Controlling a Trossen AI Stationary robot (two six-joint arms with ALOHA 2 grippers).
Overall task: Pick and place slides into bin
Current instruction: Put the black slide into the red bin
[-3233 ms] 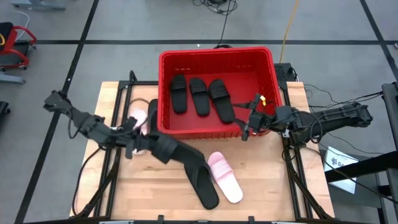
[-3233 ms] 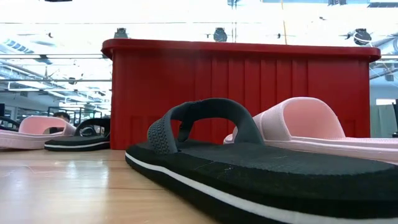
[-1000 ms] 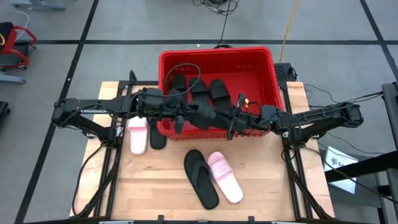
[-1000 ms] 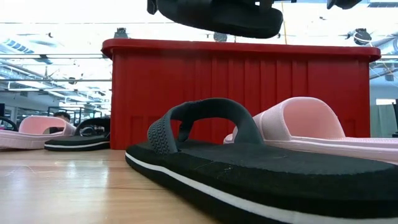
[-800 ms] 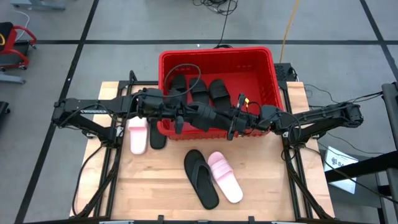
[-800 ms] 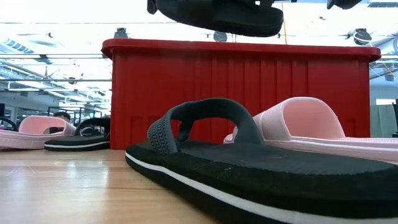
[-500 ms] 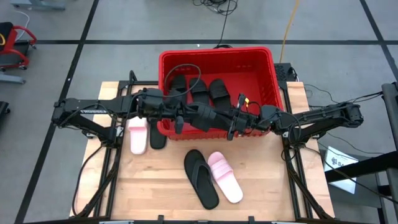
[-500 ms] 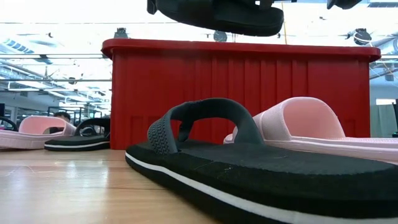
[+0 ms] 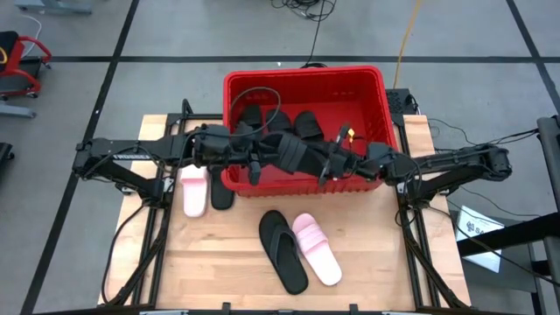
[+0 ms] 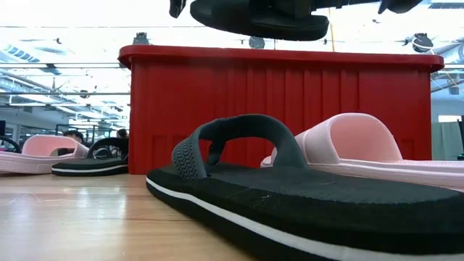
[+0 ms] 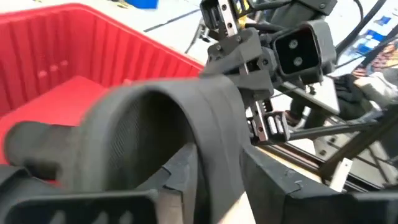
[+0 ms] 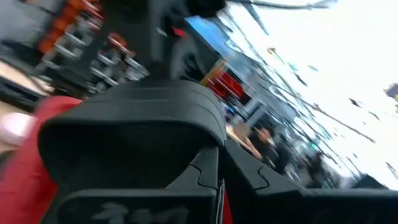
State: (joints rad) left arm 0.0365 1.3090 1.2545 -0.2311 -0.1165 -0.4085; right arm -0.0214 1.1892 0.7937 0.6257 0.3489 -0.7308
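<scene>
A black slide (image 9: 289,156) hangs above the near wall of the red bin (image 9: 232,87), between my two grippers. My right gripper (image 9: 325,168) is shut on its right end. My left gripper (image 11: 224,168) is at its left part, open, one finger on each side of the arched strap (image 11: 186,118). In the low view the slide (image 10: 254,18) floats about level above the bin's rim. Other black slides (image 9: 306,122) lie on the bin's floor. A black slide (image 9: 282,249) and a pink slide (image 9: 317,249) lie flat on the table, sole down. My left gripper has the strap (image 11: 214,162) between its open fingers, coming level from the table's left; I cannot tell whether either finger touches it. My right gripper pinches the slide's black edge (image 12: 186,143) at the end toward the table's right, coming level from that side. The slide is lifted clear and about level.
A pink slide (image 9: 192,192) and a black slide (image 9: 221,194) lie side by side on the table left of the bin. The bin's high walls (image 10: 275,109) rise at the table's far side. Bare wood (image 9: 385,254) shows at the near right.
My right gripper and the held slide have shifted a little toward the table's far edge, over the bin. The slide stays lifted and about level. The slides on the table have not moved.
</scene>
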